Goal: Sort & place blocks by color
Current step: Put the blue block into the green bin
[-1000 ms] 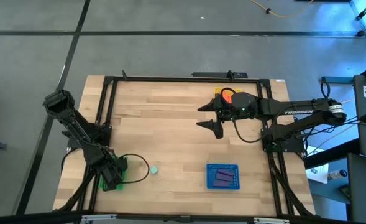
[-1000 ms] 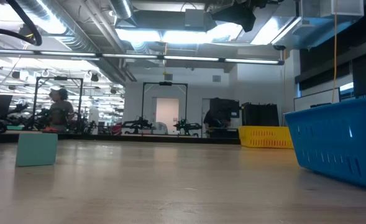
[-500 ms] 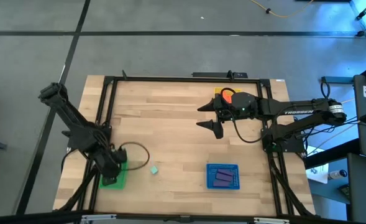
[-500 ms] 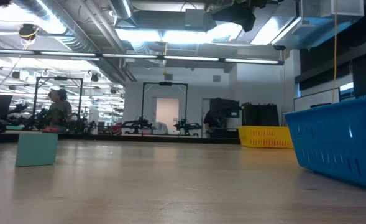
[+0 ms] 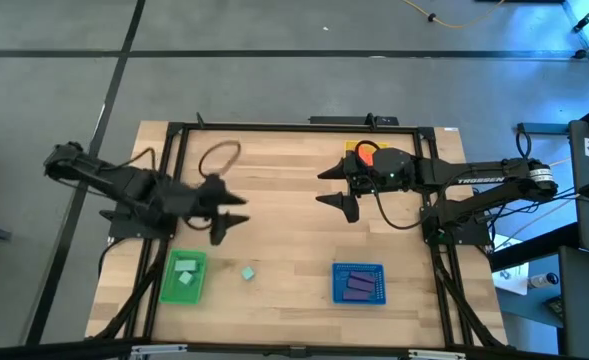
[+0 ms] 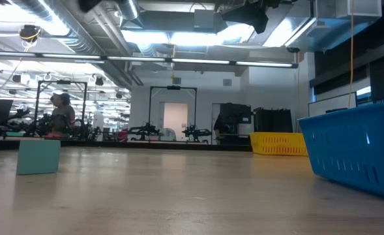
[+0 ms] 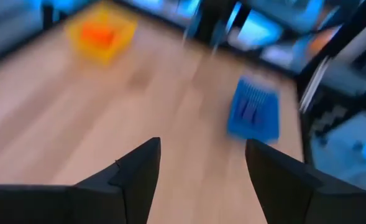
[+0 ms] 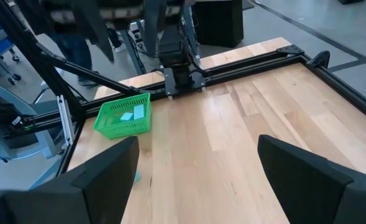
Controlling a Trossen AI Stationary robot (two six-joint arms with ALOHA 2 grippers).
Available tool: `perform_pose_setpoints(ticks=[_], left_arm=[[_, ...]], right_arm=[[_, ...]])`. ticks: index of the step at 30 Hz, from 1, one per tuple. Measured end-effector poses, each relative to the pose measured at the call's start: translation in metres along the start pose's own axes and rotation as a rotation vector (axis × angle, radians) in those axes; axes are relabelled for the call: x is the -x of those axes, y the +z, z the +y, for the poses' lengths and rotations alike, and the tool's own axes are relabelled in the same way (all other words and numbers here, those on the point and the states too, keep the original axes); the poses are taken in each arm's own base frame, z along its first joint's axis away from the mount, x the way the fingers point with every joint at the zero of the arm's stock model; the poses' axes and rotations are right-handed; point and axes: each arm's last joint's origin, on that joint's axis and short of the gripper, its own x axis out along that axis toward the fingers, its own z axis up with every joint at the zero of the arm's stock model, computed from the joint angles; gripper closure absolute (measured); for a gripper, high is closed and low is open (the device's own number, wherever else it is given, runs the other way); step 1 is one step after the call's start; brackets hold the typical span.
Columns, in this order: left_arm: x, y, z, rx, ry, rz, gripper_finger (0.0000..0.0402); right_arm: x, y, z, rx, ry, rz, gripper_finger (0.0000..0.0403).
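Table: light wood top (image 5: 284,200) w/ black frame, lab room behind.
Near edge: green tray (image 5: 183,277) w/ mint blocks (image 5: 185,271) inside; one loose mint block (image 5: 248,272) just beside it on the wood; blue tray (image 5: 358,283) holds purple blocks (image 5: 358,287).
Mid: left gripper (image 5: 230,212) above table, left side, jaws apart, nothing held.
Far: right gripper (image 5: 338,188) jaws wide, empty, near yellow tray (image 5: 355,150) w/ orange-red block (image 5: 367,153).

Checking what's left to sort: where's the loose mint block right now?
In the high view the mint block lies alone on the bare table, near its front edge, between the green tray on its left and the blue tray on its right.
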Motion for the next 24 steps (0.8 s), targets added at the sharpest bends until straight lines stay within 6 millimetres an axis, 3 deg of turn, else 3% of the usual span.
perform_pose_setpoints(ticks=[4, 10, 16, 24], left_arm=[[-0.011, 0.015, 0.008, -0.02, -0.077, -0.212, 0.0175], [-0.029, -0.005, 0.024, 0.024, -0.171, -0.376, 0.0175], [-0.04, -0.027, 0.033, 0.021, -0.17, -0.408, 0.0175], [-0.041, -0.029, 0.033, 0.018, -0.169, -0.404, 0.0175]], right_arm=[[0.0, 0.0, 0.0, 0.0, 0.002, 0.0, 0.007], [0.0, 0.003, 0.001, 0.002, 0.009, -0.028, 0.007], [0.0, 0.003, 0.001, 0.002, 0.011, -0.035, 0.007], [0.0, 0.003, 0.001, 0.002, 0.01, -0.035, 0.007]])
